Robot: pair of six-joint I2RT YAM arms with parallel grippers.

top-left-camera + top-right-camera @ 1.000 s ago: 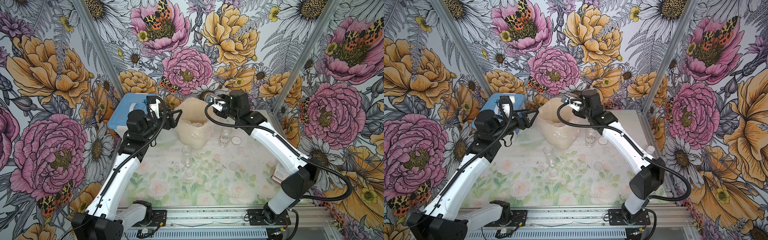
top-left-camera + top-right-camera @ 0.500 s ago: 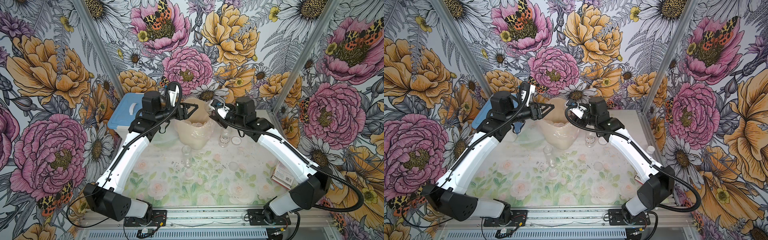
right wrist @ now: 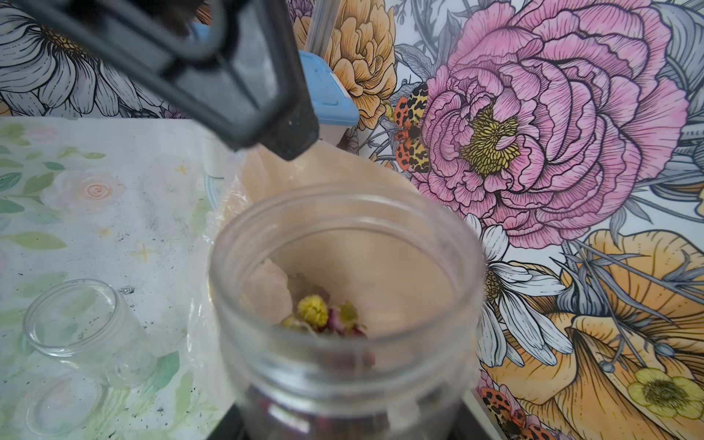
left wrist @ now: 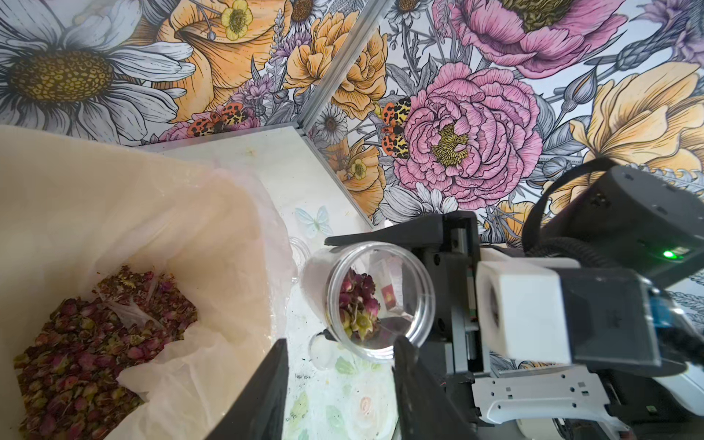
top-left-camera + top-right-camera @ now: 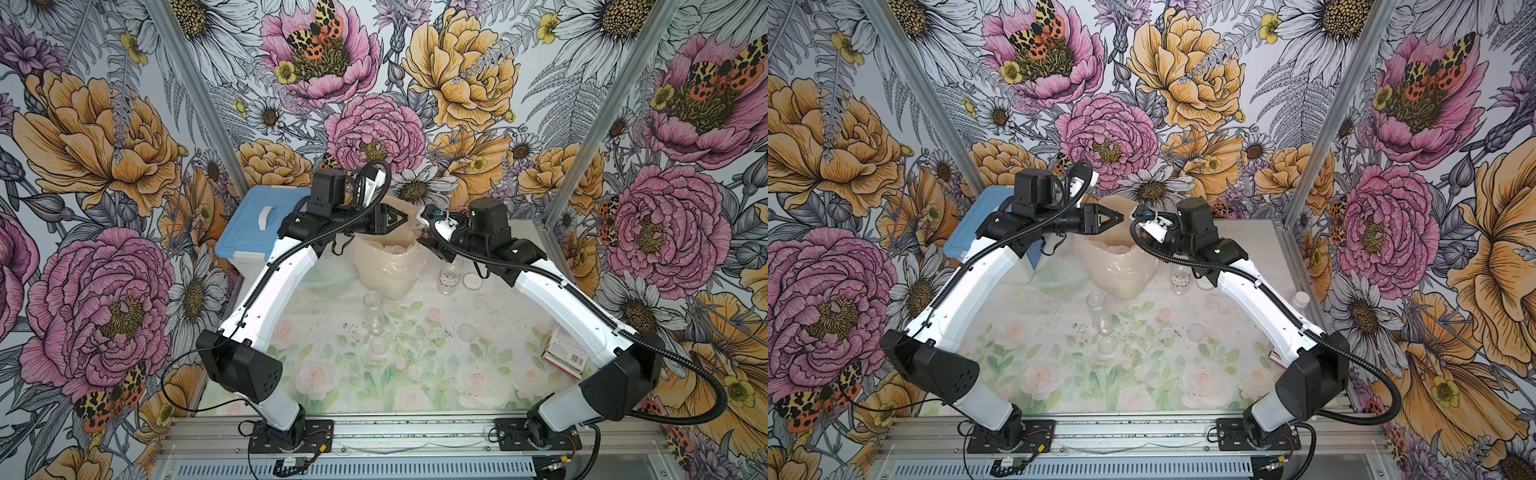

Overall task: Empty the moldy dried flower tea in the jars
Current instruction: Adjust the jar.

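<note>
Moldy dried flower tea: a few buds sit in the lidless jar, gripped by the right end effector and tipped mouth-first at the rim of the bag-lined bin holding the rest, presumably to spill them; left end effector hovers part-open, empty.

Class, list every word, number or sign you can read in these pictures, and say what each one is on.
No words or numbers can be read.
Barcode on the carton; its print is too small.
Label on the tall clear jar: too blurred to read.
</note>
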